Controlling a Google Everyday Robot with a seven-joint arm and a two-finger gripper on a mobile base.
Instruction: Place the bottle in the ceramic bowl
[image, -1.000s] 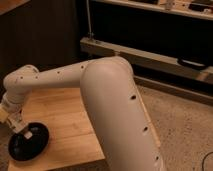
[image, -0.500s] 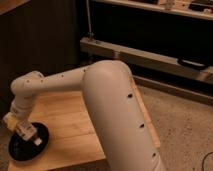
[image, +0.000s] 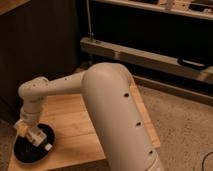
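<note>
The ceramic bowl (image: 24, 151) is black, round and shallow. It sits on the wooden table (image: 75, 130) at its front left corner. My gripper (image: 34, 136) hangs from the white arm directly over the bowl, low and close to its inside. A small whitish elongated shape, which is a fingertip, shows at the gripper's lower right end over the bowl's right side.
My thick white arm (image: 115, 110) crosses the middle of the view and hides much of the table. A dark cabinet wall stands behind the table. A metal shelf rail (image: 150, 57) runs at the back right. Speckled floor (image: 185, 130) lies to the right.
The gripper has moved down and to the right, from the bowl's left edge to over its middle. The forearm has swung further over the table.
</note>
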